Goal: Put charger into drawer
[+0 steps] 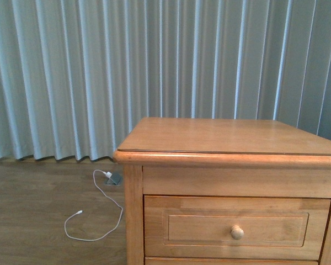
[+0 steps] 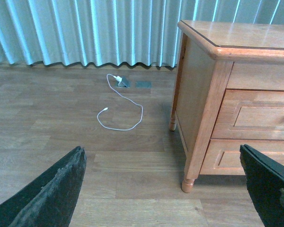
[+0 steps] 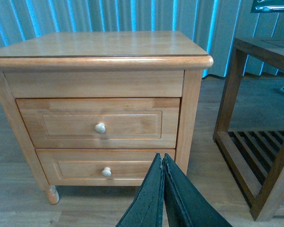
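Note:
The drawer is the upper one of a honey-coloured wooden cabinet. It is pushed in flush, with a round knob at the middle of its front. The left wrist view catches part of the drawer at the edge. The white charger is plugged into a floor socket by the curtain, and the cabinet top is bare. My left gripper hangs open over the wooden floor beside the cabinet's corner leg, nothing between its fingers. My right gripper is shut and empty, in front of the cabinet.
A similar lower drawer sits under the upper one. A long thin white cable loops on the floor from a floor socket by the curtain. A dark wooden side table with a slatted shelf stands beside the cabinet.

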Robot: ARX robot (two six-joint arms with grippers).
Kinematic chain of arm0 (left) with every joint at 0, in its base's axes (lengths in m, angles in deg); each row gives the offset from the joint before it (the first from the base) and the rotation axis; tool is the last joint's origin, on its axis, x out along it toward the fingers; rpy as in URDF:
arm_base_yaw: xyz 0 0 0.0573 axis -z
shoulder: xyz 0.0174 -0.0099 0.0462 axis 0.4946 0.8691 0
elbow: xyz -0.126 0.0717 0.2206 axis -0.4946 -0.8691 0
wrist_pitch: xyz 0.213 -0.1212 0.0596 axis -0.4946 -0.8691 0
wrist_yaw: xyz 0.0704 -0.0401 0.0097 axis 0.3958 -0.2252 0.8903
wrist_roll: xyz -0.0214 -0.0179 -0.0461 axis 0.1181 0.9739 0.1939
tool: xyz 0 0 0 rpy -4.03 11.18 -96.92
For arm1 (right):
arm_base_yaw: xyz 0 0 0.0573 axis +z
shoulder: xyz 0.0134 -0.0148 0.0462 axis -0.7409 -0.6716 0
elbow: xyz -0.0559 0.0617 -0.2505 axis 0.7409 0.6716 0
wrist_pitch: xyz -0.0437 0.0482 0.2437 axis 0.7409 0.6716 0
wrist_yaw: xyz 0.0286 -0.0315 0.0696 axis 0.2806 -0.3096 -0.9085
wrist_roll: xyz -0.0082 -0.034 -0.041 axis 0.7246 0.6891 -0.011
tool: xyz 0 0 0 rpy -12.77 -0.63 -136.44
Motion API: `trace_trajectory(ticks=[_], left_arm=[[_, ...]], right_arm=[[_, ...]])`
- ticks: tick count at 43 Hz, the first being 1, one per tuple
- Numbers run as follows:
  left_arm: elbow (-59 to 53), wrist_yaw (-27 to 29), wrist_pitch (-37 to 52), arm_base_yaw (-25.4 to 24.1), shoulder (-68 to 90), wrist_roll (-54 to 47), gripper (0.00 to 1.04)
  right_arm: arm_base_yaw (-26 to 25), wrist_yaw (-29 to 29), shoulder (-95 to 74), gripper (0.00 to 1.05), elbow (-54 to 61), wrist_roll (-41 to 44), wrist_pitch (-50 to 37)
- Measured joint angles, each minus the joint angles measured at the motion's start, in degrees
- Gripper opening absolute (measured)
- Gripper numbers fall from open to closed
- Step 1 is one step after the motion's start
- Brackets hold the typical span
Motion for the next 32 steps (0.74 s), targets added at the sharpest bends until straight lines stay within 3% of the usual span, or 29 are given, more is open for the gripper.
trace_trajectory(ticks=[17,32], left_arm=[[0.0,0.0,0.0,0.0,0.0,0.0,0.99],[0.0,0.0,0.0,0.0,0.0,0.0,0.99]], right_arm=[[0.0,0.0,0.0,0.02,0.0,0.0,0.0],[0.0,0.0,0.0,0.64,0.0,0.1,0.0]])
